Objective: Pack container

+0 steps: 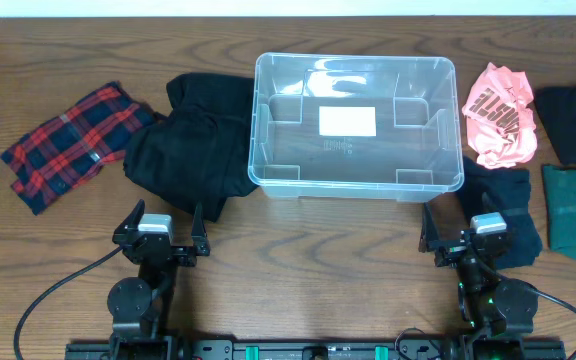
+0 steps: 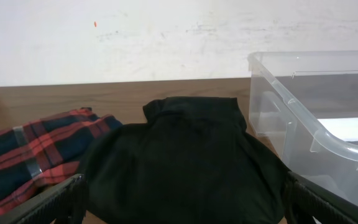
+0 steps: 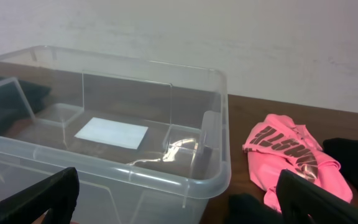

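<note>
My left gripper point(image 1: 166, 226) and right gripper point(image 1: 465, 236) sit released, empty; dragging the black shirt point(image 1: 183, 150), at nine o'clock of the bin point(image 1: 356, 190), could snag its rim

Glossy clear plastic container point(image 1: 268, 120), wood-grain table point(image 1: 318, 240), matt cloth

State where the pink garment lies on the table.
In the overhead view the pink garment lies right of the container, between it and a black cloth.

Green garment point(image 1: 574, 210) partly beyond right edge.
</note>
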{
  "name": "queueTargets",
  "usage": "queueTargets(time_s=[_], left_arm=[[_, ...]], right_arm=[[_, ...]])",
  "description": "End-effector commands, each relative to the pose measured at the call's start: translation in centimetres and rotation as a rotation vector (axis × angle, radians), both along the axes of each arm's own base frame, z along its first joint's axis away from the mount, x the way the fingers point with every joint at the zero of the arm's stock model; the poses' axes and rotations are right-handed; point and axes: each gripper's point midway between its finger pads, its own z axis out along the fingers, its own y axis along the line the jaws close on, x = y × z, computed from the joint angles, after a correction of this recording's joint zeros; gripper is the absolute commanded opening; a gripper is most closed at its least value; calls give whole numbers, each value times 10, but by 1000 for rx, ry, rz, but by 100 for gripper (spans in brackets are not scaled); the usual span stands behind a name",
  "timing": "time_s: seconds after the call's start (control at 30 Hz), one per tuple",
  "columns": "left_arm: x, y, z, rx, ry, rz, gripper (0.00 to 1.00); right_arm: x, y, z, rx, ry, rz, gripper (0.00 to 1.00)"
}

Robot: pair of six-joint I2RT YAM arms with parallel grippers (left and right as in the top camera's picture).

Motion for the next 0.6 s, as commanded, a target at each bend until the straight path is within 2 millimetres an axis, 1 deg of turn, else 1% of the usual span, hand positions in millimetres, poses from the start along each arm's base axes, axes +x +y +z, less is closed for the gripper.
queueTargets(time_s=[0.0,0.07,0.17,0.23,0.37,0.5,0.57], left_arm=[[0,1,-17,-9,45,5,98],[0,1,-17,-9,45,5,98],[0,1,-17,-9,45,6,98],[0,1,-17,-9,45,5,98],[0,1,-17,-9,45,6,98],[0,1,-17,-9,45,5,98],[0,1,-17,-9,45,6,98]], right_arm=[[0,-3,-1,-8,2,-15,99],[1,-3,4,35,-16,-17,99],[1,-3,23,88,-83,-17,99],[-1,-3,40,116,-138,-14,99],[-9,-5,84,142,-263,-14,99],[-19,-20,123,153,-345,-97,99],[-23,-24,138,158,-366,-118,99]])
